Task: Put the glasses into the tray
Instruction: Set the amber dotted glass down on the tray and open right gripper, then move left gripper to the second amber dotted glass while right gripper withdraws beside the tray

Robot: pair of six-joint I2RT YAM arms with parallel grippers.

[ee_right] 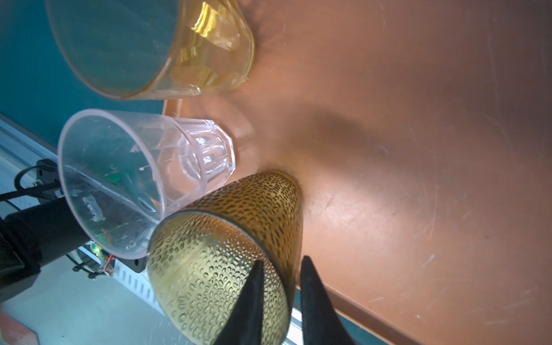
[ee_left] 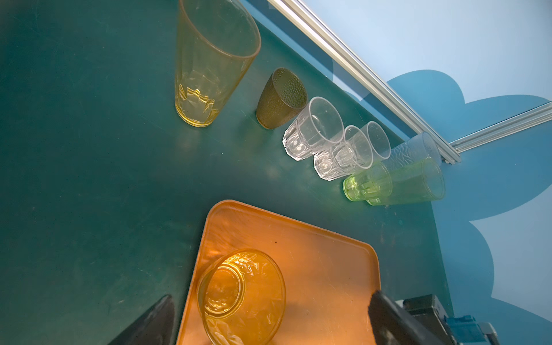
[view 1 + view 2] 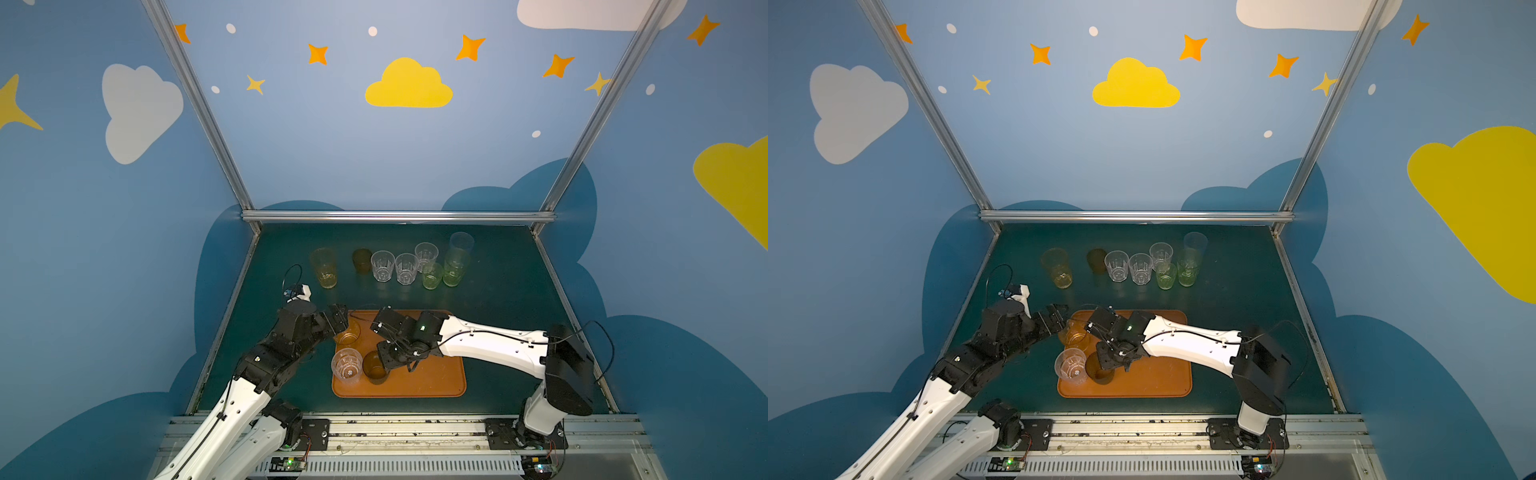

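A: Since both arms reach over the tray, which glasses are in it?
B: Three, all upright. The short amber glass is at the far left corner. The clear faceted glass is at the left edge, nearer the robot. The dark brown glass is just right of that one. Can't tell if those two touch.
A: Right end effector?
B: It's at the dark brown glass's rim. In the right wrist view one finger is inside the glass and one outside, with the wall between them. The fingers are slightly parted with a gap showing, so they're not squeezing the wall. The glass stands on the tray.
A: Left end effector?
B: Spread wide, both fingers higher than the short amber glass. No contact, holding nothing.
A: The other glasses?
B: Eight on the dark green worktop, in a loose row towards the back wall, well apart from the tray. From the left in both top views:
- tall amber glass
- second dark brown glass
- clear tumbler
- another clear tumbler just beside it
- third clear tumbler, further back
- short yellow-green glass
- tall green glass
- tall greyish glass, behind the green one
A: All upright?
B: Yes.
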